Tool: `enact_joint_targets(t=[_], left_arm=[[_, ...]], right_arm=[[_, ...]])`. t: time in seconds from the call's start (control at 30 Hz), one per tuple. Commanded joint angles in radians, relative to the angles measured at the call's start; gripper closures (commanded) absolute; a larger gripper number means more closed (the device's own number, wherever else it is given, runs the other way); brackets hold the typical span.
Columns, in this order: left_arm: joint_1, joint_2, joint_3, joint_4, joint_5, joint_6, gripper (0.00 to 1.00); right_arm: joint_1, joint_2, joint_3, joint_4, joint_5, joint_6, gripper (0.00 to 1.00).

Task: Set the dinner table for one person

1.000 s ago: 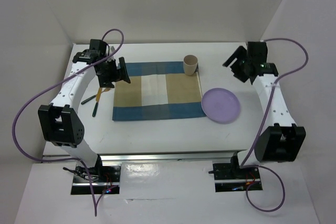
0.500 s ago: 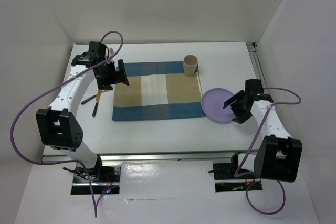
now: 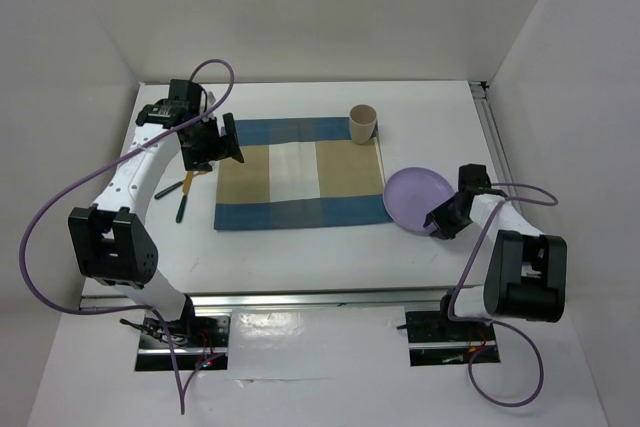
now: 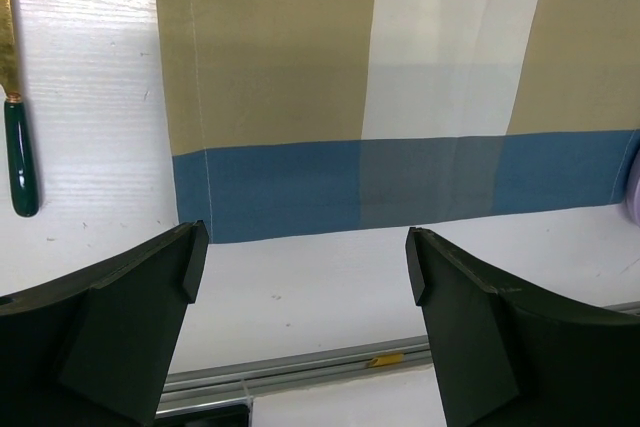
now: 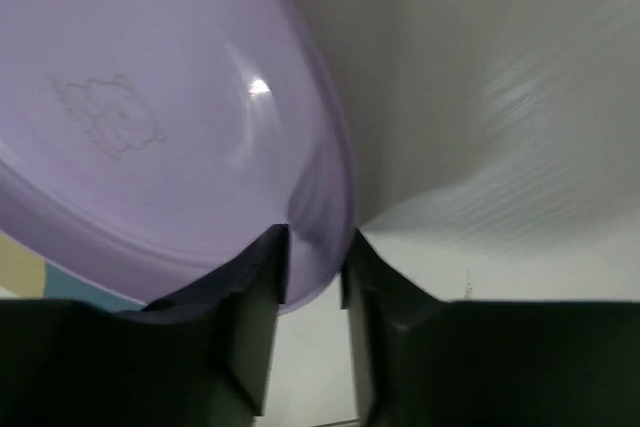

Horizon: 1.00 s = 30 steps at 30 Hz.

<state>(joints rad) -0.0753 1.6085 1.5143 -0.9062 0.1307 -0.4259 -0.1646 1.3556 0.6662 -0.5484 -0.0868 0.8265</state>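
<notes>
- Table (image 3: 300,257): white and rectangular, filling most of the top view, with its long axis running from 9 to 3 o'clock. Metal rails edge it at 6 and 3 o'clock.
- A blue-and-tan striped placemat (image 3: 300,174) lies near the table's middle, long side along the same axis. A tan cup (image 3: 362,125) stands upright at the mat's 1 o'clock corner.
- A purple plate (image 3: 420,199) lies just beside the mat's 3 o'clock edge.
- A green-handled utensil (image 3: 183,205) lies off the mat at 9 o'clock. Its gold head is partly hidden under the left arm and cut off in the left wrist view.
- Right end effector (image 3: 437,222): low at the plate's 5 o'clock rim, arm folded down. The wrist view shows the fingers (image 5: 250,297) drawn close with the rim pinched between them; the rest of the plate is blurred there.
- Left end effector (image 3: 225,139): hangs above the mat's 9 o'clock edge, jaws spread wide, holding nothing, arm stretched toward 12 o'clock.
</notes>
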Motion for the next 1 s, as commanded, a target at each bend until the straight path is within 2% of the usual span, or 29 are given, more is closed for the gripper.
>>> enact_joint_targets(t=[0.0, 0.03, 0.17, 0.33, 0.47, 0.53, 0.57, 0.7, 0.83, 0.97], left_arm=[[-0.003, -0.041, 0.006, 0.001, -0.011, -0.014, 0.00], [-0.003, -0.041, 0.006, 0.001, -0.011, -0.014, 0.00], [-0.003, -0.041, 0.006, 0.021, -0.011, -0.027, 0.00], [-0.003, -0.050, 0.015, 0.030, -0.044, -0.047, 0.00], [-0.003, -0.090, -0.003, 0.030, -0.149, -0.106, 0.00], [0.026, -0.110, -0.028, 0.013, -0.216, -0.163, 0.00], [0.041, -0.146, -0.048, 0.013, -0.217, -0.201, 0.00], [0.143, -0.223, -0.146, 0.072, -0.204, -0.223, 0.01], [0.192, -0.225, -0.169, 0.032, -0.272, -0.214, 0.06], [0.230, -0.145, -0.213, 0.020, -0.263, -0.203, 0.07]], right_arm=[[-0.007, 0.019, -0.011, 0.062, 0.025, 0.011, 0.65], [-0.007, 0.019, 0.001, 0.053, 0.045, 0.020, 0.78], [-0.007, -0.070, 0.058, -0.040, 0.119, 0.000, 1.00], [0.022, -0.217, 0.194, -0.056, 0.157, -0.093, 1.00], [0.144, -0.224, 0.335, -0.056, 0.157, -0.151, 1.00], [0.270, -0.158, 0.415, -0.056, 0.136, -0.152, 1.00], [0.378, -0.124, 0.443, -0.056, 0.125, -0.152, 1.00], [0.584, 0.144, 0.604, -0.047, 0.058, -0.152, 1.00], [0.628, 0.371, 0.783, -0.010, -0.048, -0.138, 1.00], [0.640, 0.565, 0.915, 0.010, -0.090, -0.125, 1.00]])
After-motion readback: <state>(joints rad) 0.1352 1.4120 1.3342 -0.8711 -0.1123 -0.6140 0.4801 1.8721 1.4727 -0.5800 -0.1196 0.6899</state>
